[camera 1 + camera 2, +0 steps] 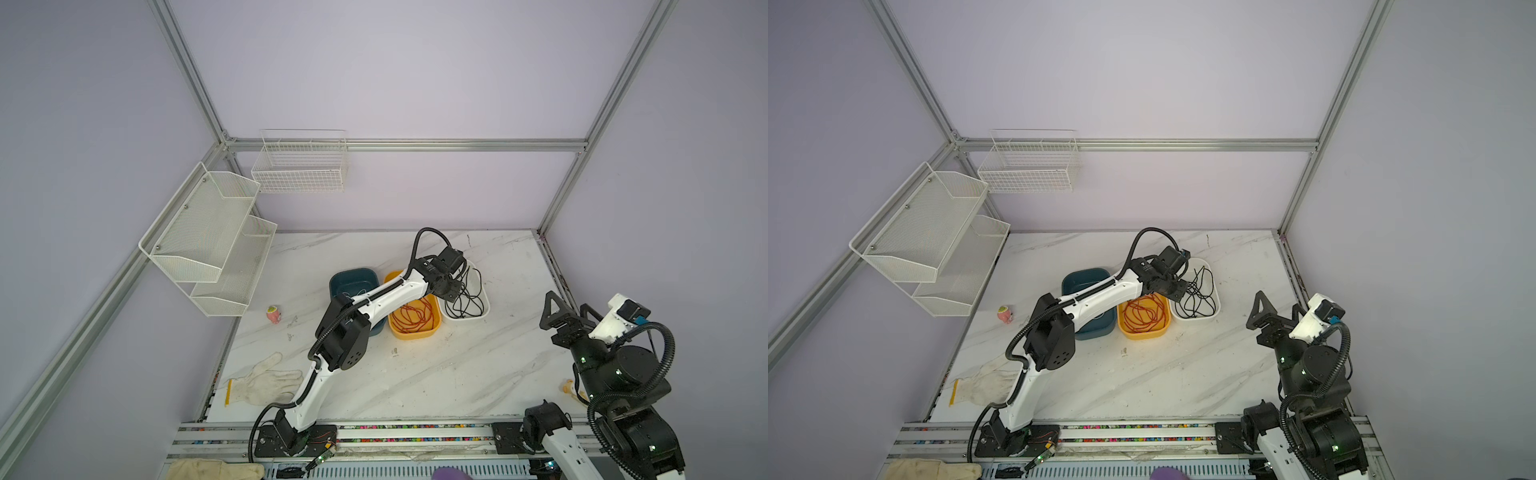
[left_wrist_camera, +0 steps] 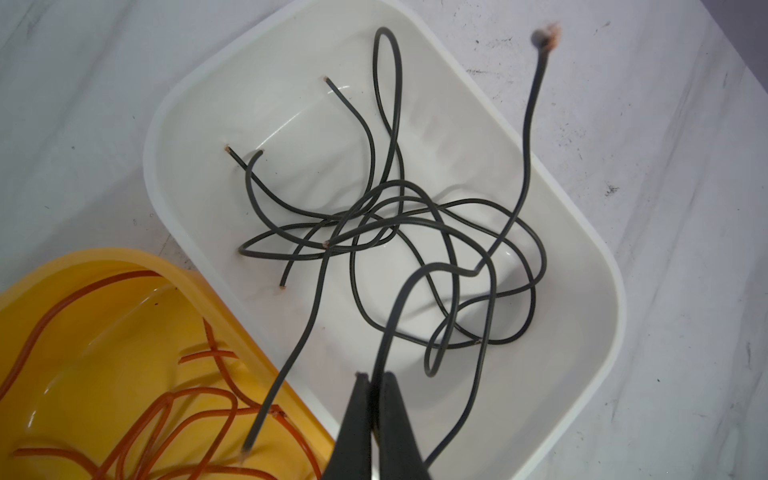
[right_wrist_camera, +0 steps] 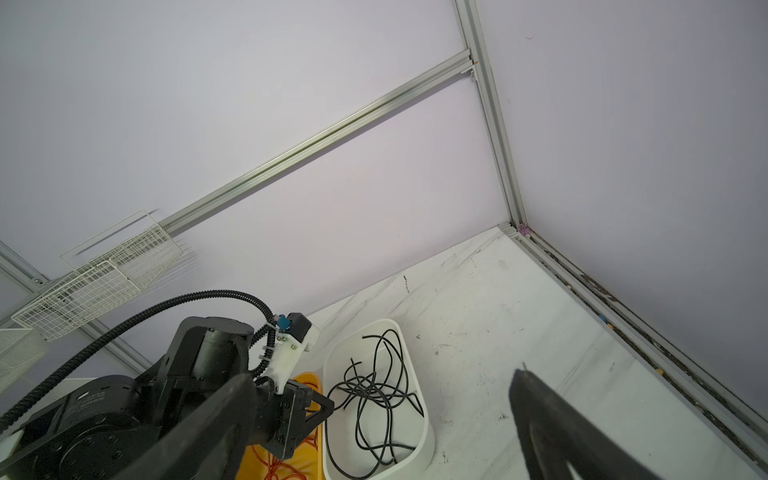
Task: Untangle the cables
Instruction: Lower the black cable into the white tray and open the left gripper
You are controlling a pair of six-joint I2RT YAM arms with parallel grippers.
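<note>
Tangled in loose, crossing loops inside a white bin (image 2: pixel 582 291) (image 1: pixel 465 319) (image 1: pixel 1196 318), at one o'clock from the tabletop's centre in both top views: the black cables (image 2: pixel 399 232) (image 1: pixel 467 297) (image 1: pixel 1198 297). Clamped on one of those black strands above the bin, the left gripper (image 2: pixel 376 376), fingers pressed together with the wire pinched between them. The held strand's bare-tipped end lifted past the bin's rim over the marble table (image 1: pixel 415 374); another black strand's end out over the neighbouring yellow bin (image 2: pixel 124 324) (image 1: pixel 413 336). In that yellow bin, just beside the white one at its nine o'clock, coiled orange cables (image 2: pixel 199 399) (image 1: pixel 413 316). At nine o'clock again, a dark blue bin (image 1: pixel 353 278), partly hidden under the left arm. Well apart at the table's three o'clock edge and raised off the surface, the right gripper (image 1: pixel 568 308), jaws spread wide, nothing between them. At the eight o'clock corner, a white work glove (image 1: pixel 266 380); at the nine o'clock edge, a small pink toy (image 1: pixel 273 314).
</note>
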